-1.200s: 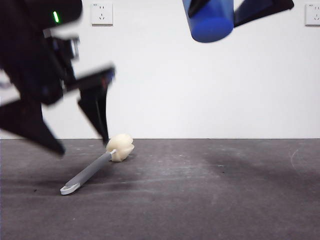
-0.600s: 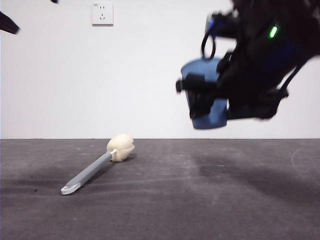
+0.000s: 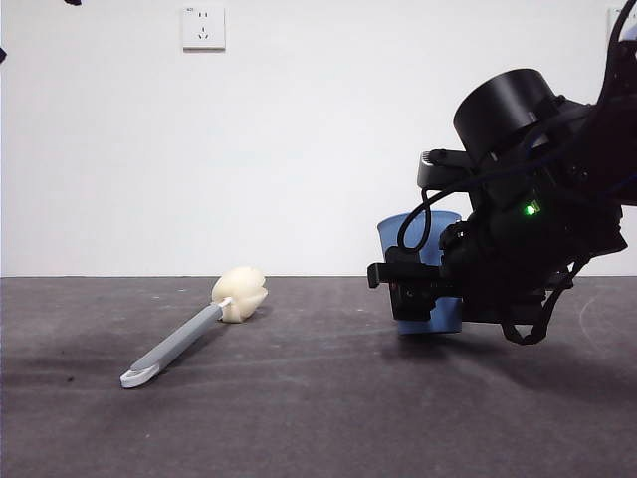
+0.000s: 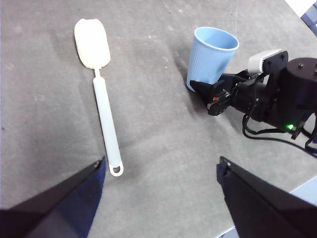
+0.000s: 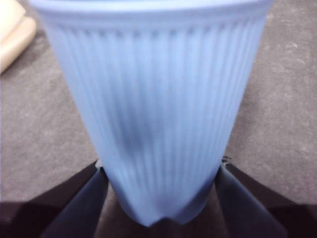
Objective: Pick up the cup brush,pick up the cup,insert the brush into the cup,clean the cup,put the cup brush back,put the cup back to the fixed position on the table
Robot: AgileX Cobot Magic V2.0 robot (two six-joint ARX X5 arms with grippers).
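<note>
The blue ribbed cup (image 3: 443,239) is held slightly tilted just above the dark grey table (image 3: 318,398) at the right. My right gripper (image 3: 418,299) is shut on it low down, one jaw on each side near the base (image 5: 161,198). The cup fills the right wrist view (image 5: 158,114) and also shows in the left wrist view (image 4: 210,57). The cup brush (image 3: 179,344) lies flat on the table to the left, its cream sponge head (image 3: 240,292) toward the back. My left gripper (image 4: 161,166) is open and empty, high above the brush (image 4: 101,106).
A white wall with a socket (image 3: 203,27) stands behind the table. The right arm's dark body (image 3: 537,239) is large at the right side. Bare table lies between the brush and the cup.
The right gripper has come down with the cup from the top of the view to just above the table. The left arm has risen away from the brush and out of the front view.
</note>
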